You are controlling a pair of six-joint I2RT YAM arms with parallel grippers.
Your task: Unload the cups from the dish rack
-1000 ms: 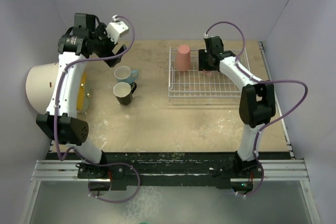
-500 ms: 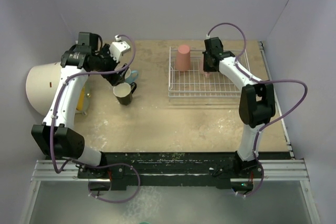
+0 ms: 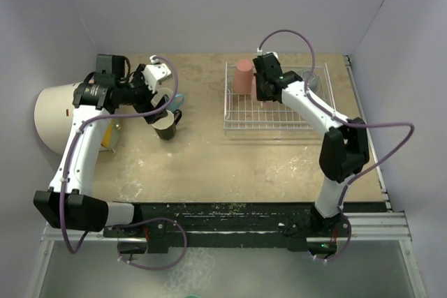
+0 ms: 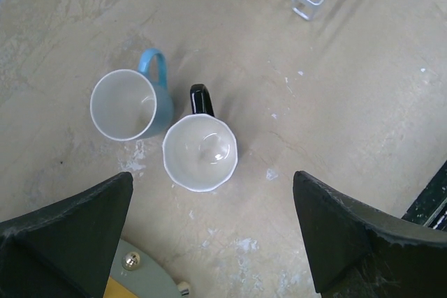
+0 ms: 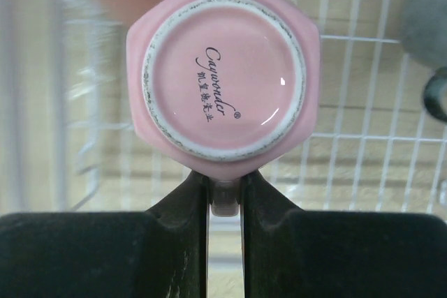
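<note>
Right gripper (image 5: 223,181) on pale pink mug (image 5: 223,68)

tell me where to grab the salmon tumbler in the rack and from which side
Grip the salmon tumbler across its round body near the upper end, coming down from above. It stands in the dish rack's far-left corner, has no handle, and its top looks closed, likely inverted, so no rim to pinch.
</note>
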